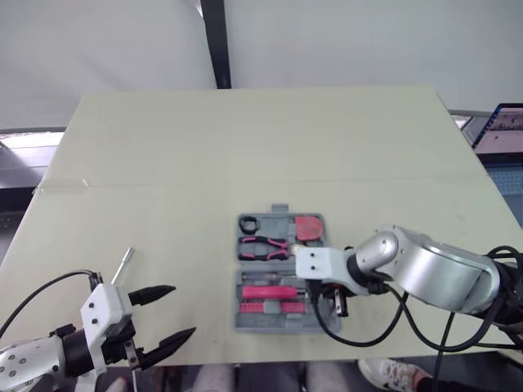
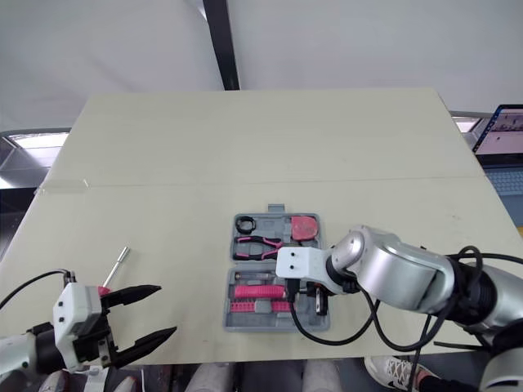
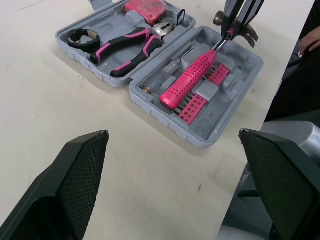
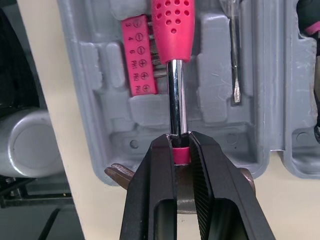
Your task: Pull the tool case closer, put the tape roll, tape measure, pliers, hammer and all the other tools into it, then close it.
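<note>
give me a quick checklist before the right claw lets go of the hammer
1. Grip on the hammer: ok. The right claw is shut on the metal shaft next to the head.
2. Hammer lined up in the case: not ok. The handle lies alongside the pink bits, but the head seems to hang past the rim.
3. Tape roll, pliers and tape measure in the case: ok.
4. All tools packed: not ok. A screwdriver lies on the table by the left claw.
5. Left claw free: ok, open and empty.
</note>
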You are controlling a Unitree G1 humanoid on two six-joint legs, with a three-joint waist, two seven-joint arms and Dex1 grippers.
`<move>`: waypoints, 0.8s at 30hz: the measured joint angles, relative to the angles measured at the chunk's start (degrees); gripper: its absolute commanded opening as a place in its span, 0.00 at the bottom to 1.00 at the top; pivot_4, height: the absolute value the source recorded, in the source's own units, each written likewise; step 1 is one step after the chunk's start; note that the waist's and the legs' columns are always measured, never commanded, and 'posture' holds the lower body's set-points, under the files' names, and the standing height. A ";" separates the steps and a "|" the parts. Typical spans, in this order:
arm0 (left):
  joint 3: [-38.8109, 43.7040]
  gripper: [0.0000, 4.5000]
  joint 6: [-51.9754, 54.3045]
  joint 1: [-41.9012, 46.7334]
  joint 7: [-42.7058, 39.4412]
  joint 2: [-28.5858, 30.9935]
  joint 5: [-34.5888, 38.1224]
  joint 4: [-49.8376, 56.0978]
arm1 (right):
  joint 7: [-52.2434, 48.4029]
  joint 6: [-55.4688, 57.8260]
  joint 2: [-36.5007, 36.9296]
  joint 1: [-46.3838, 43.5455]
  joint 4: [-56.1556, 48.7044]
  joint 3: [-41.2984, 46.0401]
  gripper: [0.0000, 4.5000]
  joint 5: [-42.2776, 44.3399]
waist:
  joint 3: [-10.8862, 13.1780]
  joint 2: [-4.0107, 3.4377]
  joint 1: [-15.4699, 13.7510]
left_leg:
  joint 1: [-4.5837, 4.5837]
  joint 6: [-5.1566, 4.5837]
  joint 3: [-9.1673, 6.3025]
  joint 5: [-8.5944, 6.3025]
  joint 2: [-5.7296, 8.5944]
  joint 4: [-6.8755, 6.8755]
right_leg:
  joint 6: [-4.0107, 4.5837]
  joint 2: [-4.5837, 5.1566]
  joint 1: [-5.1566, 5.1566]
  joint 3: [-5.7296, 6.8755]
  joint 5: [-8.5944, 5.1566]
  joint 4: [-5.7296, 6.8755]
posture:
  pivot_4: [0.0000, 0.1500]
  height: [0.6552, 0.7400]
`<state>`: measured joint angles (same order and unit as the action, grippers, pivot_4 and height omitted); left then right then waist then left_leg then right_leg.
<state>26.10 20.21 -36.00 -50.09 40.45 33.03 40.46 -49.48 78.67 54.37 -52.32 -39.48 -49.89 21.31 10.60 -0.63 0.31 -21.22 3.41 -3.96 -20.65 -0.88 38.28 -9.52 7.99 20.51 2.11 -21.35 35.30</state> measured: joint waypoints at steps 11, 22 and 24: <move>-0.91 1.00 0.24 0.65 0.03 -0.01 -0.31 0.03 | 0.19 0.20 -1.53 0.01 1.32 -0.91 0.01 -1.01 | 0.00 0.00 0.08 | 0.00 0.00 0.01 0.00 0.00 0.00 | 0.03 0.00 0.07 0.00 -0.02 0.12 | 1.00 1.00; -1.75 1.00 -0.60 0.27 -0.12 -0.78 -1.54 0.03 | 0.28 0.57 -3.20 0.00 1.29 -0.91 0.01 -1.04 | 0.00 0.00 0.08 | 0.00 0.00 0.01 0.00 0.00 0.01 | 0.03 0.00 0.07 0.00 -0.02 0.14 | 1.00 1.00; -1.77 1.00 -0.90 0.27 -0.17 -1.03 -1.73 0.02 | 0.28 0.55 -3.27 0.00 1.30 -0.90 0.01 -1.07 | 0.00 0.00 0.08 | 0.01 0.00 0.01 0.00 0.00 0.01 | 0.03 0.00 0.07 0.00 -0.02 0.14 | 1.00 1.00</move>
<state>24.33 19.31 -35.74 -50.26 39.41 31.30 40.48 -49.20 79.22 51.10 -52.32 -38.18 -50.80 20.24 10.60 -0.63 0.39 -21.21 3.42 -3.96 -20.64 -0.89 38.29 -9.49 7.99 20.58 2.11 -21.36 35.44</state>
